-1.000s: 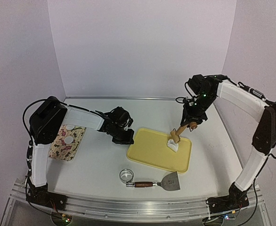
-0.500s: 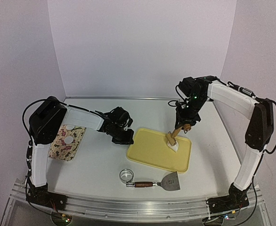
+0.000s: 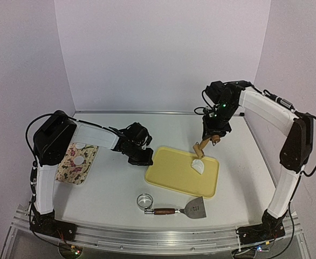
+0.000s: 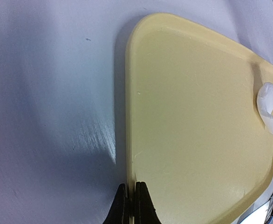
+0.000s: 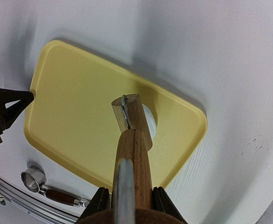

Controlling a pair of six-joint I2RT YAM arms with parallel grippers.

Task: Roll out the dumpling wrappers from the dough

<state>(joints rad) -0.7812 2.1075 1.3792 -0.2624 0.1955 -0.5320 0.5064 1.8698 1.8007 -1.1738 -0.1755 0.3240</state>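
A wooden rolling pin (image 3: pixel 203 148) is clamped in the right gripper (image 3: pixel 215 138), its long axis slanted down-left toward the yellow board (image 3: pixel 169 175). The dough (image 3: pixel 198 167) lies at the board's right end, just past the pin's lower tip, so the right arm is nearer. The left gripper (image 3: pixel 142 157) is closed at the board's left edge. 2 dumpling wrappers (image 3: pixel 81 145) lie on the floral mat (image 3: pixel 71 171).

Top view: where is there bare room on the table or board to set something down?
Free: most of the yellow board, between the left fingers and the dough piece; the table between floral mat and board, and behind the board. Crowded: the board's right end near the rolling pin, and the front edge by ring cutter and scraper.
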